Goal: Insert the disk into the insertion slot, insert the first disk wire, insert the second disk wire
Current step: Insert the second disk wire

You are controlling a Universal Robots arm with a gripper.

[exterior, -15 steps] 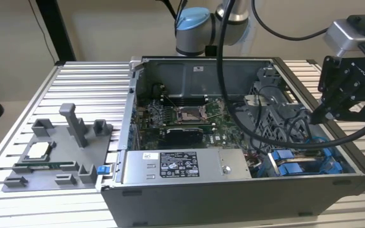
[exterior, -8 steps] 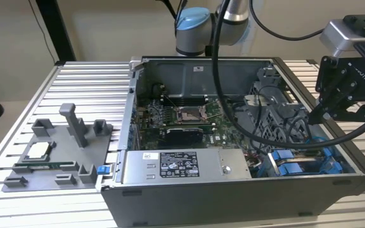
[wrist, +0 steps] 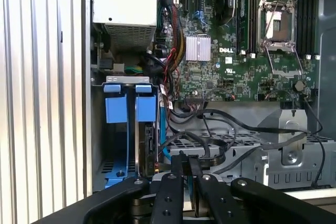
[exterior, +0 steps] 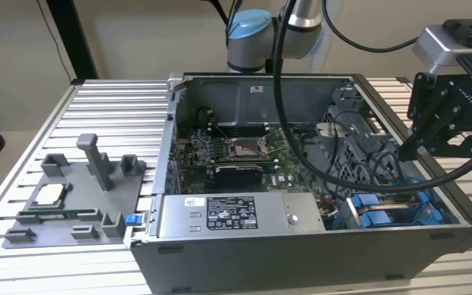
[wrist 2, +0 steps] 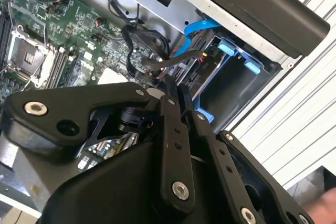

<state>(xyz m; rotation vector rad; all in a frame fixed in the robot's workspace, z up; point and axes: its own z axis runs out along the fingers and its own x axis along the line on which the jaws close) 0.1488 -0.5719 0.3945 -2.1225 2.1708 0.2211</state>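
The disk (wrist: 149, 145) sits on edge in its blue carrier (wrist: 146, 108) inside the insertion slot of the drive bay, beside a second blue carrier (wrist: 115, 109). In the exterior view the bay (exterior: 377, 212) is at the case's near corner on the exterior view's right. My gripper (exterior: 405, 149) hangs just above it. In both wrist views its fingers (wrist: 181, 174) are pressed close together, and the gripper (wrist 2: 177, 88) is shut on a flat black disk wire. The wire's connector (wrist 2: 201, 54) points toward the disk's end (wrist 2: 198, 74). My gripper (wrist: 188, 157) stands a short way from the disk's connector edge.
The open computer case (exterior: 302, 258) lies on a slatted metal table (exterior: 96, 110). A grey labelled power-supply box (exterior: 236, 215) is beside the bay, and black cables (exterior: 359, 166) loop over the motherboard (exterior: 236, 153). A grey fixture (exterior: 72, 196) with parts stands at the exterior view's left.
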